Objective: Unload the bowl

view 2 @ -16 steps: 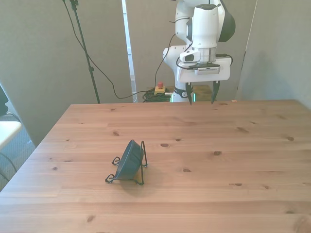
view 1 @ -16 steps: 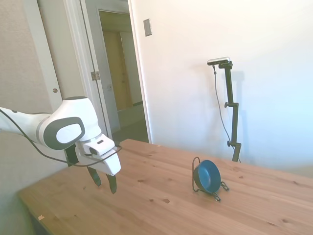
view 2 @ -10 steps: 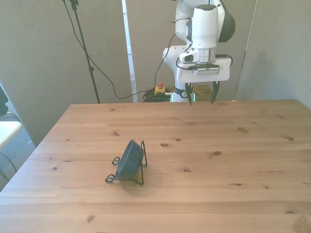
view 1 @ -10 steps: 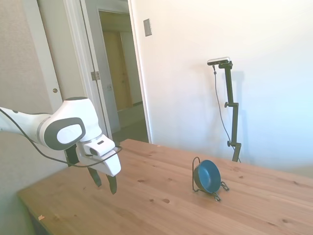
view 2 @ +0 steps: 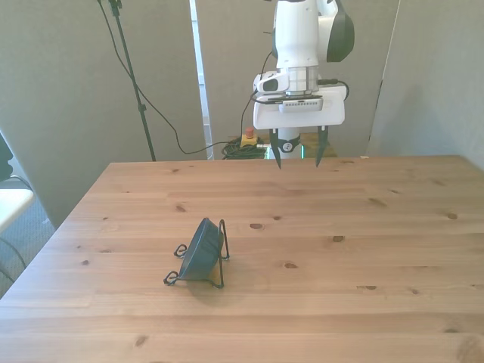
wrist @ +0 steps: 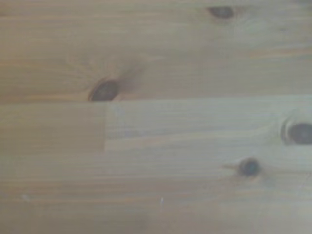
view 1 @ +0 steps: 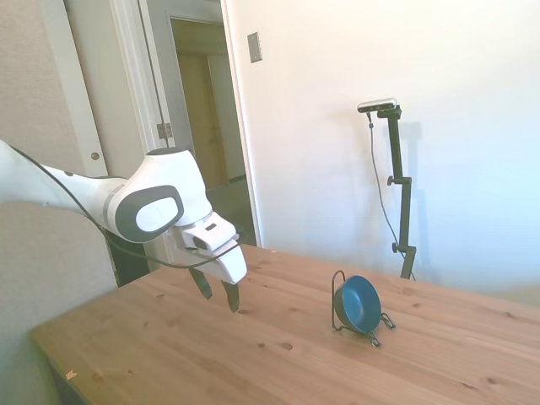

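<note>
gripper (view 2: 298, 155): we are seeing the fingers spread wide, pointing down, holding nothing, touching nothing; it is hanging above the far part of the table (view 2: 363, 249) in the front view, the left part in the side view (view 1: 221, 291)
bowl (view 2: 198, 249): we are seeing it standing on edge in the wire stand (view 2: 218, 261), tilted, toward the front view's left, well apart from the gripper; in the side view the bowl (view 1: 358, 305) is showing its blue inside, the stand (view 1: 337, 291) looping behind it
in the way: we are seeing only bare wood between gripper and bowl
wrist view: we are looking at blurred table boards (wrist: 195, 122) with dark knots (wrist: 104, 90)
background: we are seeing an open doorway (view 1: 207, 126) behind the arm in the side view; cables (view 2: 162, 121) hanging by the wall in the front view
</note>
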You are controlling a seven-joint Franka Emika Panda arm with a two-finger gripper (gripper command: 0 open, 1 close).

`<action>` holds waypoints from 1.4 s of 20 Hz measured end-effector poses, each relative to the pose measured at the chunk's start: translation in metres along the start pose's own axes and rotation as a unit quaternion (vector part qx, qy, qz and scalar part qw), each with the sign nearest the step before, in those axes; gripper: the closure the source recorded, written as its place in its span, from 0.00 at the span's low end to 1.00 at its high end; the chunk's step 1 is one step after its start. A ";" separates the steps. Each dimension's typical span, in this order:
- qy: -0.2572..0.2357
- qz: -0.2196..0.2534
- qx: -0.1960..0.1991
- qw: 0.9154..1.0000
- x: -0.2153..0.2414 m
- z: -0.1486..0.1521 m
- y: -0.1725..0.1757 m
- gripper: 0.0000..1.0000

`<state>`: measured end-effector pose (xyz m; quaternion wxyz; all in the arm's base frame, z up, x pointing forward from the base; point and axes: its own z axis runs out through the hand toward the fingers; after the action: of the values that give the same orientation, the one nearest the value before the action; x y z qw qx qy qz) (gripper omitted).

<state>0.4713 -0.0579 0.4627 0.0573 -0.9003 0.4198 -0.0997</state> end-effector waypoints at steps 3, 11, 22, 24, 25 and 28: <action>0.011 0.016 0.005 1.000 0.041 -0.003 0.003 0.00; 0.011 0.033 -0.005 0.999 0.100 -0.004 0.007 0.00; 0.001 0.044 -0.003 0.999 0.198 0.003 0.036 0.00; -0.005 0.037 0.003 0.999 0.217 0.008 0.037 0.00; -0.011 0.030 0.005 0.999 0.225 0.010 0.038 0.00; -0.030 0.017 0.005 0.999 0.245 0.011 0.043 0.00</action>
<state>0.5960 -0.2734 0.4763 0.0763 -0.8954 0.4325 -0.0736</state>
